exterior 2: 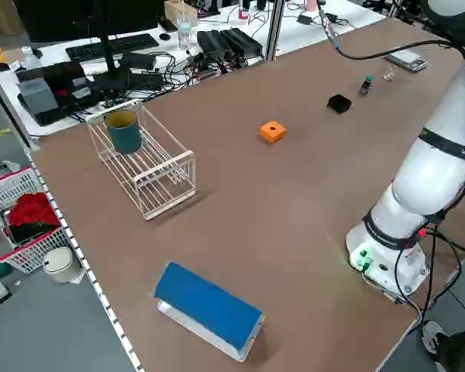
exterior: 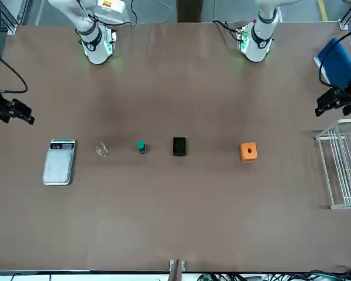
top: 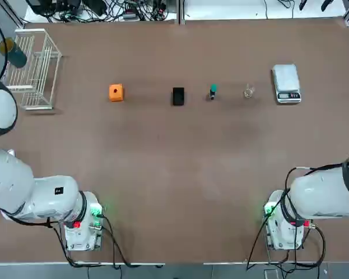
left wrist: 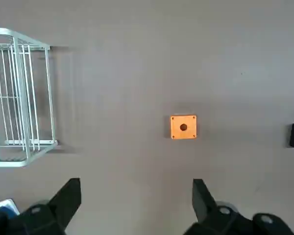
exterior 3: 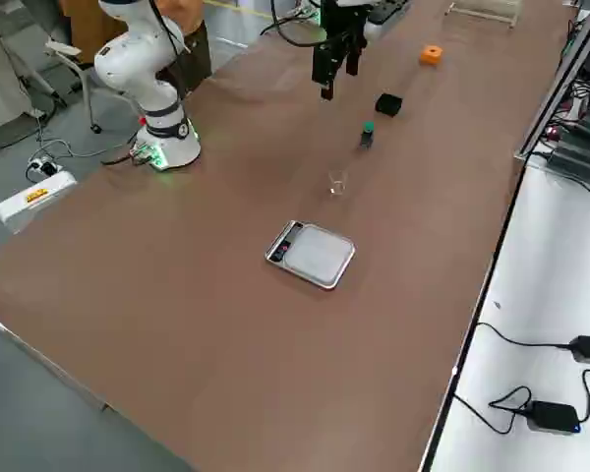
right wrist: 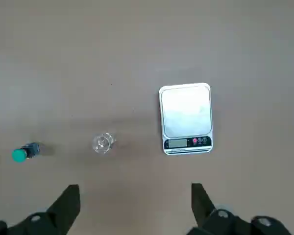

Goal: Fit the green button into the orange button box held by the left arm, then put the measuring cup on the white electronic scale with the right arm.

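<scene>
The orange button box (top: 116,92) (left wrist: 183,127) sits on the brown table with its round hole facing up. To its right in the top view stand the green button (top: 213,91) (right wrist: 20,154), the clear measuring cup (top: 248,91) (right wrist: 102,143) and the white electronic scale (top: 286,83) (right wrist: 185,117), all in one row and apart from each other. My left gripper (left wrist: 135,200) hovers high above the table on the near side of the box, open and empty. High over the cup and the scale, my right gripper (right wrist: 134,205) is likewise open and holds nothing.
A black block (top: 178,96) lies between the box and the button. A white wire rack (top: 34,70) with a teal cup (exterior 2: 125,130) in it stands at the table's far left. Cables and devices lie beyond the far edge.
</scene>
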`<state>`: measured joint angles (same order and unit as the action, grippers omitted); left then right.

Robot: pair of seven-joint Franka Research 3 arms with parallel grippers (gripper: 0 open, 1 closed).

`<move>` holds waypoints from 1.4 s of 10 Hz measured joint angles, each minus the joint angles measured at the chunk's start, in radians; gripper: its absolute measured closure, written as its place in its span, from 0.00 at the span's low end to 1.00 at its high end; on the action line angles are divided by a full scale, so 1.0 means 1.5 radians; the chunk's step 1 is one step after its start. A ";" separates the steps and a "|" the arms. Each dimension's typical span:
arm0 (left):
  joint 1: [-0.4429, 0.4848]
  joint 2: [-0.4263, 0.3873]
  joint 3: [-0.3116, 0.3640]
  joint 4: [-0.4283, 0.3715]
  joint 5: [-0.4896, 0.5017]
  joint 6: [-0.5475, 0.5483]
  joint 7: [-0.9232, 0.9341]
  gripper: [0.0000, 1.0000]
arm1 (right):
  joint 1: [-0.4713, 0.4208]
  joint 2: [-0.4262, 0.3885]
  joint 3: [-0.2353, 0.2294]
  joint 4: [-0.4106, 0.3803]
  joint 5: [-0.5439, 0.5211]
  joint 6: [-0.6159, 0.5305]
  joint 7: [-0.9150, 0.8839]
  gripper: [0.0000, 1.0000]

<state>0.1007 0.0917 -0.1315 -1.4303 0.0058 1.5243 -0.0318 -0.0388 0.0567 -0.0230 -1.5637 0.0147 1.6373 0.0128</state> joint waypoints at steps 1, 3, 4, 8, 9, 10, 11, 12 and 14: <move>0.000 0.000 0.000 0.000 0.000 0.000 0.000 0.00 | 0.000 0.000 0.003 0.000 0.000 0.003 0.000 0.00; 0.000 0.000 0.001 0.000 0.000 0.000 0.000 0.00 | 0.001 0.002 0.025 -0.001 0.000 0.013 0.002 0.00; 0.001 0.000 0.001 0.000 0.000 0.007 0.001 0.00 | 0.001 0.008 0.043 -0.003 0.000 0.024 0.020 0.00; 0.005 0.037 0.002 -0.008 -0.002 0.047 0.005 0.00 | 0.009 0.094 0.188 -0.015 -0.001 0.119 0.173 0.00; 0.005 0.053 0.002 -0.015 -0.003 0.068 0.003 0.00 | 0.018 0.123 0.212 -0.022 -0.002 0.155 0.210 0.00; 0.006 0.066 0.002 -0.034 -0.003 0.100 0.001 0.00 | 0.036 0.153 0.225 -0.033 -0.017 0.196 0.251 0.00; 0.006 0.077 0.002 -0.066 -0.003 0.143 0.001 0.00 | 0.057 0.179 0.237 -0.049 -0.045 0.236 0.297 0.00; 0.006 0.086 0.002 -0.108 -0.002 0.196 0.001 0.00 | 0.071 0.202 0.257 -0.067 -0.084 0.267 0.340 0.00; 0.005 0.094 -0.002 -0.210 -0.002 0.311 0.001 0.00 | 0.083 0.230 0.285 -0.114 -0.125 0.343 0.386 0.00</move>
<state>0.1079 0.2332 -0.1348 -1.7452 0.0021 1.9914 -0.0305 0.0865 0.4021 0.4050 -1.7352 -0.1735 2.1514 0.5918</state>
